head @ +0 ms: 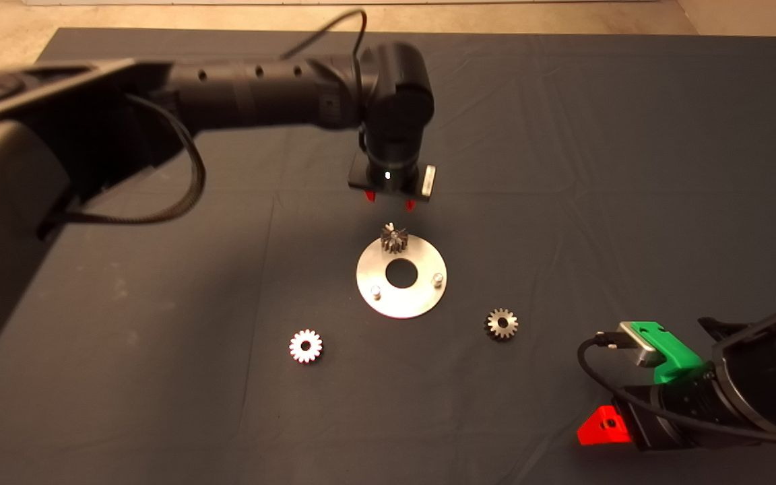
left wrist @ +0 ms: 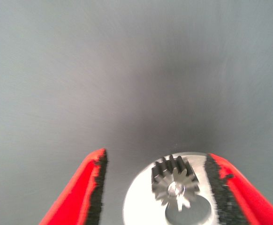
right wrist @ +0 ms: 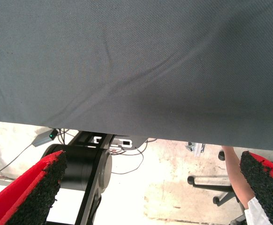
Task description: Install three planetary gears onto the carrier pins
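The silver ring disc (head: 401,296) lies mid-mat with two bare carrier pins (head: 376,292) (head: 438,279). One grey gear (head: 393,238) sits on the far pin; it also shows in the left wrist view (left wrist: 174,183) on the disc (left wrist: 141,206). A second gear (head: 306,346) lies on the mat left of the disc, a third gear (head: 501,324) right of it. My left gripper (head: 390,200) hangs open and empty just beyond and above the seated gear; its fingers (left wrist: 82,192) stand wide apart. My right gripper (head: 602,427) is parked open at the lower right.
The dark mat (head: 563,168) covers the table, wrinkled in places. In the right wrist view, past the mat's edge (right wrist: 127,133), the floor shows a black robot base (right wrist: 87,171), cables, a chair base (right wrist: 211,183) and a person's arm (right wrist: 237,176).
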Available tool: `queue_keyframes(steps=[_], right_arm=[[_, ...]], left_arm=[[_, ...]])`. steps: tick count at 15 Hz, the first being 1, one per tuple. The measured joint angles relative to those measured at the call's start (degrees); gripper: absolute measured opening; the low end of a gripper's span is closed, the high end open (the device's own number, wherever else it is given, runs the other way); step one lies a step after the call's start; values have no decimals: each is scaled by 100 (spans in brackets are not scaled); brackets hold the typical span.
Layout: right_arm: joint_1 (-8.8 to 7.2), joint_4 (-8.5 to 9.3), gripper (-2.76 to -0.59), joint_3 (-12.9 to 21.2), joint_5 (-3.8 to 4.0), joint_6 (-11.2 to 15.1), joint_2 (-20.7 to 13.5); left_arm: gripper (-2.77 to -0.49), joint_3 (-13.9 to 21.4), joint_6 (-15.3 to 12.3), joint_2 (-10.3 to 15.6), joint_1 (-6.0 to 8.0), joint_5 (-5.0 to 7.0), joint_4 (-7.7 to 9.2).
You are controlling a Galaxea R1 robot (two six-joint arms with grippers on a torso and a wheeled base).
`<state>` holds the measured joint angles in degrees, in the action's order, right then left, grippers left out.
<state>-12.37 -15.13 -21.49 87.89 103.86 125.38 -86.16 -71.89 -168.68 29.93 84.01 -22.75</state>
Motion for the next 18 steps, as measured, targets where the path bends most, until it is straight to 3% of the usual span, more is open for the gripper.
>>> queue_keyframes(steps=[1, 2, 4, 7, 9, 10, 11, 12, 13, 14, 16, 18], right_arm=[[0, 0, -60, 0, 0, 0, 0], [0, 0, -60, 0, -2, 0, 0], [0, -2, -60, 0, 2, 0, 1], [0, -2, -60, 0, -2, 0, 1], [2, -2, -60, 0, -2, -1, 1], [2, -2, -60, 0, 2, -1, -10], [4, -2, -60, 0, 2, -1, -13], [11, -5, -60, -2, 0, -1, -11], [11, -5, -60, -4, -16, -4, -7], [11, -6, -60, -4, -22, -6, -9], [17, -13, -60, -6, -5, -9, -30], [15, -24, -60, -9, 6, -11, -44]], left_arm=[[-182, 4, 0, 48, 183, 2, 141], [-182, 64, -2, 113, 245, 4, 176], [-165, 522, -83, 328, 163, 17, 274], [-164, 1866, -453, 874, 122, 33, 340], [-164, 2839, -729, 1506, 60, 1, 387], [-156, 3201, -887, 1936, -57, 23, 386], [-151, 3494, -1046, 2333, -215, 120, 386], [-151, 3763, -1211, 2647, -382, 284, 386], [-149, 4006, -1387, 2794, -513, 428, 388], [-141, 4167, -1510, 2784, -631, 434, 375], [-138, 4295, -1673, 2625, -941, 302, 271], [-126, 4358, -1834, 2650, -1091, 273, 175]])
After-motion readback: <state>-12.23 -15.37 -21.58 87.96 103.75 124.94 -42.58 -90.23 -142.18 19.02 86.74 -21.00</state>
